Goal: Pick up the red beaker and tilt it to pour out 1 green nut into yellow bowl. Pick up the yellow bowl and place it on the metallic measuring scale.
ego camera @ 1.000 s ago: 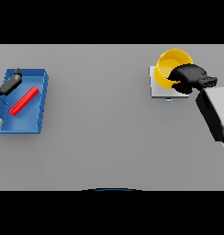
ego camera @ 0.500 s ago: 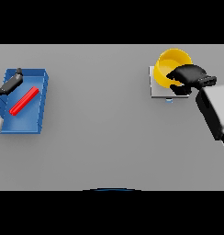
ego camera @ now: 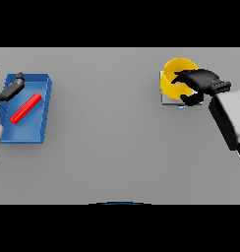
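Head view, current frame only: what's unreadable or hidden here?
- Round yellow bowl: inside and right rim covered by the right robot hand; no green nut can be made out.
- Flat metallic measuring scale: mostly hidden under the bowl.
- Left robot hand, over the blue rectangular tray: arm cut by the left edge; finger pose unclear.

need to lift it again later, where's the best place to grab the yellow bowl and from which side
Probably the rim of the yellow bowl, from the right: it stands upright on the scale, opening up, and the right hand already has its fingers curled over that near edge.
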Controlling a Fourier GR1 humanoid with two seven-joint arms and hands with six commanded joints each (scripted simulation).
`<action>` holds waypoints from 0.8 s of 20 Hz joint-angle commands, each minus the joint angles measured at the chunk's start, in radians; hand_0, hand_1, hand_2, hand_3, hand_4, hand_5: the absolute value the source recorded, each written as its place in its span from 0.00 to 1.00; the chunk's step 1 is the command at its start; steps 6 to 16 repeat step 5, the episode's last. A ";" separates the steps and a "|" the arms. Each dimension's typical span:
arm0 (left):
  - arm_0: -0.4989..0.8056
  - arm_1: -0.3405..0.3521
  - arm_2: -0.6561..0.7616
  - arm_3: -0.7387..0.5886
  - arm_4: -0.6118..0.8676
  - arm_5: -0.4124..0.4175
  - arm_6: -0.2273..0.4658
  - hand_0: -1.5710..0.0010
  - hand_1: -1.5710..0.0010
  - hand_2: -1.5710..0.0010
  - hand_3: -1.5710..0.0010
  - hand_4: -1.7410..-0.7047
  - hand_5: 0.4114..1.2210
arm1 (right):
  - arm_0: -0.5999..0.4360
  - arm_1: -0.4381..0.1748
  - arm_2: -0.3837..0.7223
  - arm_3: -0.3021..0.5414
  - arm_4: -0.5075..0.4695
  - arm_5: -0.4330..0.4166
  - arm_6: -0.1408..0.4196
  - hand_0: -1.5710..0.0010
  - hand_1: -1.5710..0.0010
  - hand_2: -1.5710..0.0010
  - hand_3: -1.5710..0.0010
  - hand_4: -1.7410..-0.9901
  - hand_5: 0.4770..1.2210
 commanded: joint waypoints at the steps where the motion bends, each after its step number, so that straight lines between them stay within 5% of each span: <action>1: -0.008 -0.005 -0.004 0.017 -0.004 0.001 -0.004 1.00 1.00 1.00 1.00 0.98 0.31 | -0.007 -0.003 -0.004 0.005 -0.002 0.001 0.000 0.97 0.97 0.96 0.84 0.30 0.42; 16: -0.018 -0.010 -0.006 0.015 -0.008 0.007 0.003 1.00 1.00 1.00 1.00 0.98 0.31 | -0.004 -0.002 -0.005 0.016 -0.003 0.018 0.021 0.99 0.99 0.98 0.91 0.35 0.35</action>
